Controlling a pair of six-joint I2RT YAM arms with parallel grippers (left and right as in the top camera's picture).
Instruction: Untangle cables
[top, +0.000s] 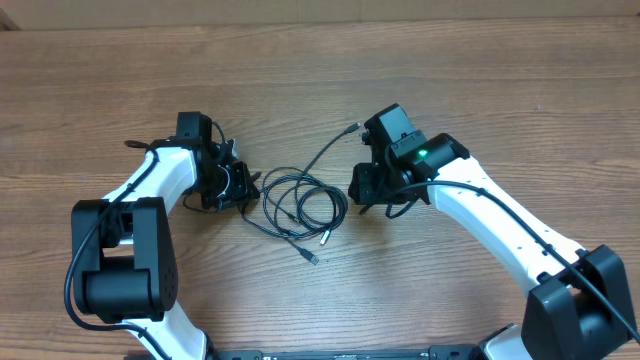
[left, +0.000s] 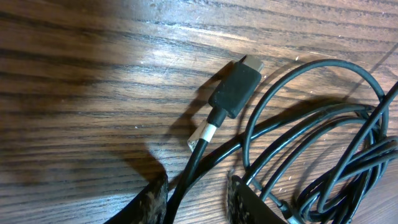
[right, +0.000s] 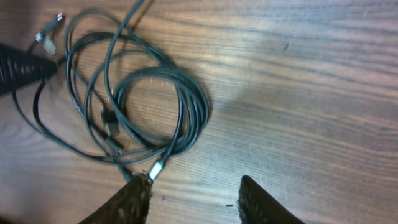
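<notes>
The cables (top: 300, 205) lie as a loose black tangle on the wooden table (top: 320, 70), between my two grippers. My left gripper (top: 248, 190) is at the tangle's left edge. In its wrist view one cable (left: 186, 180) runs between the fingers, against the left one (left: 152, 199) and apart from the right, and its black plug (left: 236, 87) lies ahead. My right gripper (top: 362, 190) is just right of the tangle. It stands open (right: 196, 193) over bare wood, its left fingertip (right: 140, 186) beside a silver-tipped plug (right: 158, 168) at the edge of the coil (right: 186, 106).
One cable end (top: 352, 128) reaches up and right toward the right arm. Two other plug ends (top: 312, 258) lie below the tangle. The left gripper's dark finger (right: 18, 68) shows at the far left of the right wrist view.
</notes>
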